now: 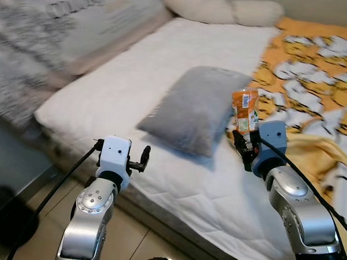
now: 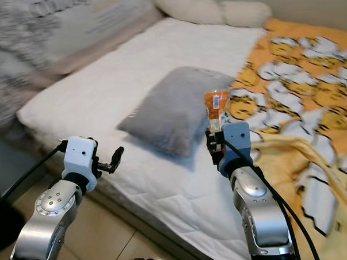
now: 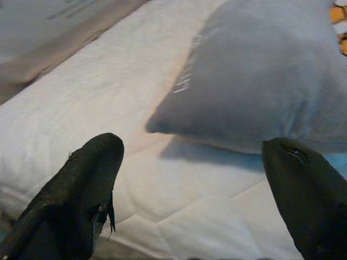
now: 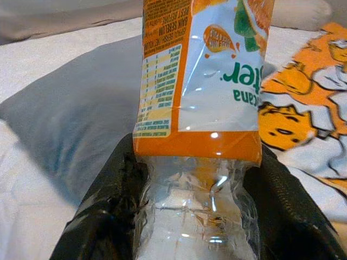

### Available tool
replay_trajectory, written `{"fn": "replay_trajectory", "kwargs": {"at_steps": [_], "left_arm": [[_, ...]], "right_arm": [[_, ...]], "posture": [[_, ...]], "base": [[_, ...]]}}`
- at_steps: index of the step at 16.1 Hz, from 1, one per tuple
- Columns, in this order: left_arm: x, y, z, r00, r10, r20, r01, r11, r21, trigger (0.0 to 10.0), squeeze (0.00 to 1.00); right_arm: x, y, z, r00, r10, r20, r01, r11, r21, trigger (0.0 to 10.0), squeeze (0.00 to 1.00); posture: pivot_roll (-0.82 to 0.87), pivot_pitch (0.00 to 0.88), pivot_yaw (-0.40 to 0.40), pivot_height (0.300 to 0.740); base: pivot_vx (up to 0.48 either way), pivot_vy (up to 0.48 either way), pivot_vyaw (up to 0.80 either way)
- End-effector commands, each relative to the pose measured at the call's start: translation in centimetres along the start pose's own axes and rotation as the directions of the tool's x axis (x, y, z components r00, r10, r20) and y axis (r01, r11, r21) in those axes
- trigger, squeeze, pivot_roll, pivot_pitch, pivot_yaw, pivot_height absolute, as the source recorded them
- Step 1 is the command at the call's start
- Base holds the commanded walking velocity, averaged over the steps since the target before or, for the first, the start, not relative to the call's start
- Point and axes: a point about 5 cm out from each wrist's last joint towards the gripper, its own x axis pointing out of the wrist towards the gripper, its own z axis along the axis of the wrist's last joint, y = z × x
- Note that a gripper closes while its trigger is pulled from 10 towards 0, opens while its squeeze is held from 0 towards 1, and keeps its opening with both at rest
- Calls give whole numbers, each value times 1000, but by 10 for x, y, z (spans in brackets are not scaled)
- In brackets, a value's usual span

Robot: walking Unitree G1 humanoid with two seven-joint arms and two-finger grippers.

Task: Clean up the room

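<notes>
You are looking down at a bed [image 1: 103, 93] with a white quilted mattress cover. A grey pillow [image 1: 193, 109] lies across the middle of it. To its right is an orange blanket [image 1: 309, 61] printed with cartoon faces, and a plain yellow cloth [image 1: 318, 149] is bunched nearer the robot on that side. A long cream bolster [image 1: 223, 10] lies along the far end of the bed.

Your right gripper [image 1: 243, 145] is raised over the bed, just right of the grey pillow. Its fingers [image 4: 111, 195] are clamped on the clear lower part of an empty plastic bottle [image 1: 245, 111], one on each side. The bottle is upside down and has an orange and white label.

Your left gripper [image 1: 145, 157] hovers at the near edge of the mattress, pointing toward the pillow. Its fingers [image 3: 81, 189] are spread wide with nothing between them.

Tan floor tiles [image 1: 126, 241] show below the bed edge.
</notes>
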Motion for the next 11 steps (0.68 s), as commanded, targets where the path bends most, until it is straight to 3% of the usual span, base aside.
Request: {"fn": "replay_trajectory", "kwargs": {"at_steps": [1, 5, 8, 11], "left_arm": [[-1, 2, -1, 1000, 20, -5, -20, 1000, -7, 10000, 0], [-1, 2, -4, 999, 24, -34, -25, 998, -50, 10000, 0], [0, 4, 1, 998, 64, 18, -63, 998, -9, 10000, 0], [0, 4, 3, 997, 70, 22, -70, 998, -6, 10000, 0]], "right_arm": [[-2, 3, 6, 999, 4, 33, -4, 1000, 0, 10000, 0], [0, 1, 2, 999, -36, 16, 35, 997, 65, 10000, 0], [3, -12, -9, 993, -110, -46, 111, 994, 14, 10000, 0], [4, -9, -10, 995, -83, -60, 86, 995, 40, 10000, 0]], "posture": [[14, 0, 60, 740], [7, 0, 68, 740], [13, 0, 73, 740], [18, 0, 72, 740]], "base": [[0, 0, 800], [0, 0, 800], [0, 0, 800], [0, 0, 800]]}}
